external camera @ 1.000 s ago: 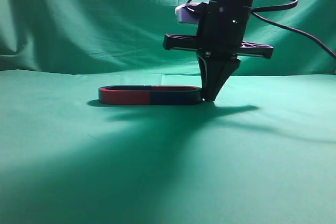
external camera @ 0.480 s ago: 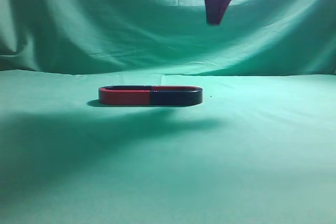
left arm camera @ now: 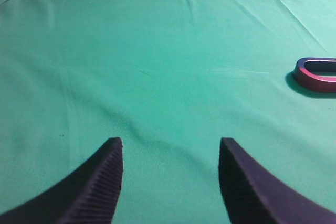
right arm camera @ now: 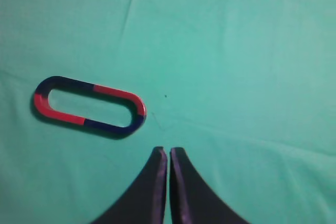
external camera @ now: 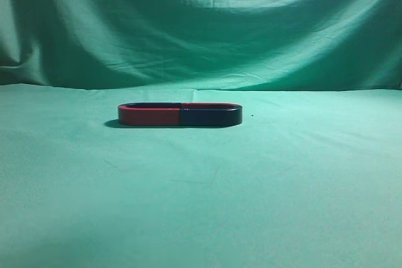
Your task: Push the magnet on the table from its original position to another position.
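A red-faced magnet (external camera: 149,115) lies flat before a wrinkled green backdrop (external camera: 201,23).

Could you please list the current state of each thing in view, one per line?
magnet: flat on the table, joined end to end with the red-faced magnet, untouched.
red-faced magnet: flat, untouched.
left end effector: open, empty.
right end effector: shut, empty, above the cloth.
table: green cloth, slightly wrinkled.

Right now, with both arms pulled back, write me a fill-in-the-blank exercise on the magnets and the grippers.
1. The two U-shaped magnets lie end to end, forming a closed ____.
2. The right gripper has its fingers pressed ____.
3. The left gripper has its fingers spread ____ over bare green cloth.
4. In the exterior view, the dark navy magnet lies to the ____ of the red-faced one.

Missing words: loop; together; apart; right
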